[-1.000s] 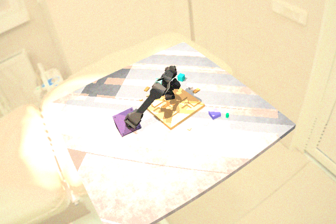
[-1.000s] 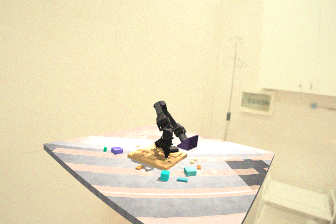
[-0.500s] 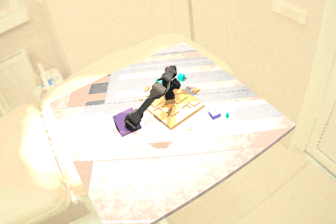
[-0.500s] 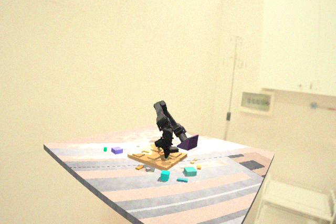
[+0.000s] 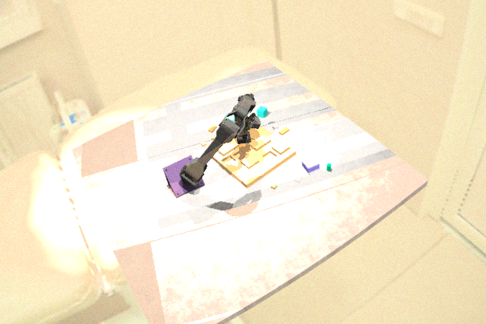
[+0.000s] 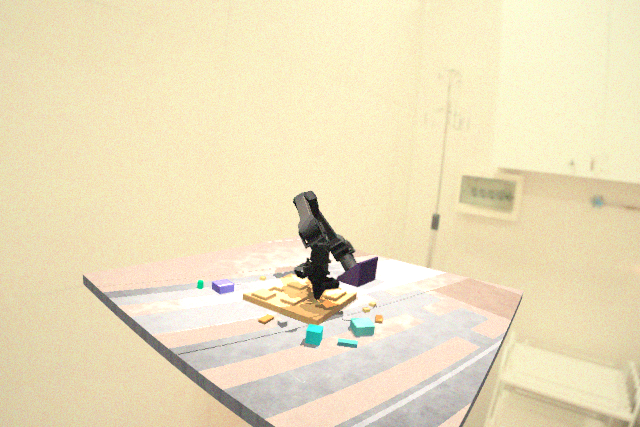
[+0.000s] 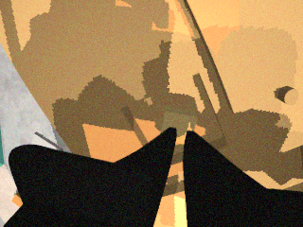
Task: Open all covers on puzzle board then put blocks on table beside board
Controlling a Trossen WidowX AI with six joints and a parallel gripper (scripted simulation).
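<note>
The tan puzzle board (image 5: 255,153) lies in the middle of the table and also shows in the exterior view (image 6: 299,300). My gripper (image 5: 243,138) (image 6: 317,290) points down at the board's far-left part, just above its surface. In the wrist view the two black fingertips (image 7: 178,134) stand almost together with only a thin gap, and nothing is between them. Below them are tan covers in shadow, and a small pin (image 7: 287,95) shows at the right. A cyan cube (image 5: 262,111), a purple block (image 5: 310,166) and a small green block (image 5: 329,166) rest on the table off the board.
The arm's purple base plate (image 5: 182,179) sits left of the board. A teal block (image 6: 361,326), the cyan cube (image 6: 313,334) and a flat teal piece (image 6: 347,342) lie near the board's edge. Small orange bits (image 5: 283,130) are scattered around it.
</note>
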